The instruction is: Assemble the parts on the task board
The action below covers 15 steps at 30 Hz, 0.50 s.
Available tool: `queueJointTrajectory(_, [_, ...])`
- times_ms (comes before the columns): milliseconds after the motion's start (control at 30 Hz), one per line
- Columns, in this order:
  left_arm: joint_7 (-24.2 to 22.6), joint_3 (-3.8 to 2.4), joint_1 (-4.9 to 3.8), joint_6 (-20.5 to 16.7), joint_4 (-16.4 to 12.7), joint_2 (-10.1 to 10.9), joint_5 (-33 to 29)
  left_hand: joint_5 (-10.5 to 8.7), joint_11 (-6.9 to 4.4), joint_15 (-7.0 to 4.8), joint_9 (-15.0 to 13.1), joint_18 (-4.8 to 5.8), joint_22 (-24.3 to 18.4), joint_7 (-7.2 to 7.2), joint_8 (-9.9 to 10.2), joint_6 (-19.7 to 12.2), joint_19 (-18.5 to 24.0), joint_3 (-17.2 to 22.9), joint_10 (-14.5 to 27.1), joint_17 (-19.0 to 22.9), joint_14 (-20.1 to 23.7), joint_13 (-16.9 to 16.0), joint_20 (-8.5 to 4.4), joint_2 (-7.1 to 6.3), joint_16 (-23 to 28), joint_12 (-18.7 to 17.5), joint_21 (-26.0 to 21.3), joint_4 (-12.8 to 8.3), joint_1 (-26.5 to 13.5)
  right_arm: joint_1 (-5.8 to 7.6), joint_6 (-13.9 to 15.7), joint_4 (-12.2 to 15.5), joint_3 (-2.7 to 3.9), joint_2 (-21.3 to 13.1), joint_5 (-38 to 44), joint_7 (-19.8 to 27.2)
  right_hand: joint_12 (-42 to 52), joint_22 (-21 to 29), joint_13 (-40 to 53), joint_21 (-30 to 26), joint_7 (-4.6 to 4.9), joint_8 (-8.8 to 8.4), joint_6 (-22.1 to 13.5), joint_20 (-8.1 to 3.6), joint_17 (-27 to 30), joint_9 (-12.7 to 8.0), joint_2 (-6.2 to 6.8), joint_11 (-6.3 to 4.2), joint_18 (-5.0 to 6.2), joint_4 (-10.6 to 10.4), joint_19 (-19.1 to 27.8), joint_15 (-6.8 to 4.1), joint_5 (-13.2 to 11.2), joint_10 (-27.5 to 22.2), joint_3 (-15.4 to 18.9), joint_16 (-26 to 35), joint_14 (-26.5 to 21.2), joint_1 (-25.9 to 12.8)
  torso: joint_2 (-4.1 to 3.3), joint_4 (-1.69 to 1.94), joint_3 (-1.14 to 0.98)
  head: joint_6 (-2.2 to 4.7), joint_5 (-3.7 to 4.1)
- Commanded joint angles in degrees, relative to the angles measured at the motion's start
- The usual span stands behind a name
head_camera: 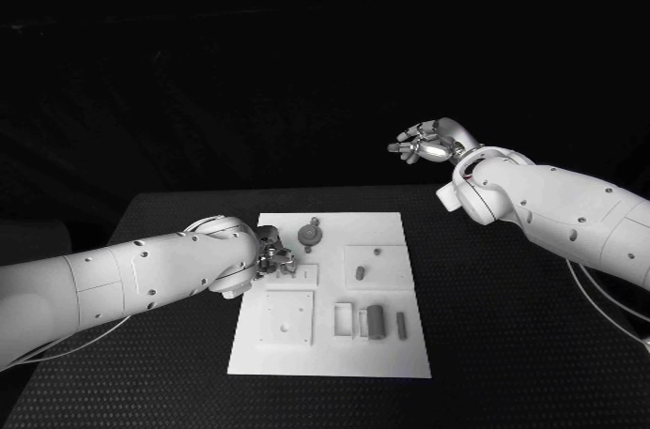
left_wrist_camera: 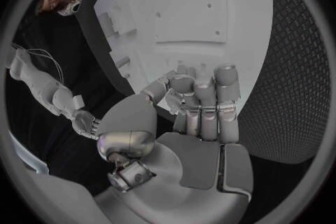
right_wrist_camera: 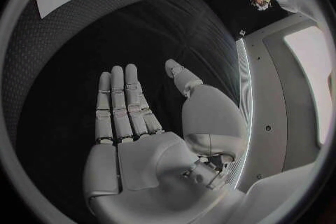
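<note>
The black table (head_camera: 515, 354) carries the white task board (head_camera: 386, 354) in its middle, lying flat. On the board there are several small grey parts: a round part with a short stem (head_camera: 310, 233) near the far edge, one small peg (head_camera: 361, 273) on a raised square to the right of it, and two cylinders lying flat nearer the front. The left hand (head_camera: 275, 258) is low over the left side of the board, with its fingers (left_wrist_camera: 203, 98) curled in together (perhaps on a small part, but I cannot tell this). The right hand (head_camera: 431, 143) is raised well apart from the board, beyond the far right corner of the table; its fingers (right_wrist_camera: 122, 103) are side by side and slightly bent, holding nothing.
</note>
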State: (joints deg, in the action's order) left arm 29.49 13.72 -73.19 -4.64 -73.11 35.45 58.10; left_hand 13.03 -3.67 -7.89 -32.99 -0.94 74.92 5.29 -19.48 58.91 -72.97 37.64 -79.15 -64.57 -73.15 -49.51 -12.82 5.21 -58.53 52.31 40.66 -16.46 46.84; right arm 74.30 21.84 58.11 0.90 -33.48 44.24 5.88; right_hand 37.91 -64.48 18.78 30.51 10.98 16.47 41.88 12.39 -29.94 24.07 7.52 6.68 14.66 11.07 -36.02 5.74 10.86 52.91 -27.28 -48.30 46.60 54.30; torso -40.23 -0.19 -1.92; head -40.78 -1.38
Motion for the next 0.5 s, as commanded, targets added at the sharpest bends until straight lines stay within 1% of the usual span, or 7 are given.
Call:
queueJointTrajectory(33, [-0.55, -0.01, 0.06, -0.69, -0.19, -0.07, -0.52, 0.08, -0.49, -0.31, 0.05, -2.84, 1.21, -2.98, -0.32, 4.41, 0.10, 0.41, 0.09, 0.08, 0.44, 0.09, -0.67, 0.42, -0.36, 0.40, 0.21, -0.01, 0.40, -0.02, -0.71, -0.02, 0.03, 0.02, -0.17, 0.70, -0.28, 0.01, -0.07, -0.22, 1.91, 0.29, 0.50, -0.01, -0.06, -0.07, -0.46, 1.94, -0.81, 0.07, 0.54, 0.16, 0.01, -6.22, 0.34, 0.25, 0.02, -0.10, -0.01, -0.02, -0.01, -0.04, -0.08])
queueJointTrajectory(500, [-0.36, 0.00, 0.16, 1.58, -0.33, -0.32, -0.89, -0.07, -0.49, -0.32, 0.01, -2.84, 1.20, -2.97, -0.25, 4.41, 0.12, 0.39, 0.10, 0.27, 0.50, 0.21, -0.66, 0.47, -0.47, 0.43, 0.23, 0.00, 0.32, -0.04, -0.81, 0.00, 0.03, 0.04, -0.21, 0.69, -0.33, 0.00, -0.20, -0.29, 1.91, 0.31, 0.50, 0.01, -0.10, -0.10, -0.47, 1.94, -0.81, 0.09, 0.59, 0.19, 0.01, -6.19, 0.37, 0.37, 0.01, -0.07, -0.01, -0.04, -0.06, -0.09, -0.09])
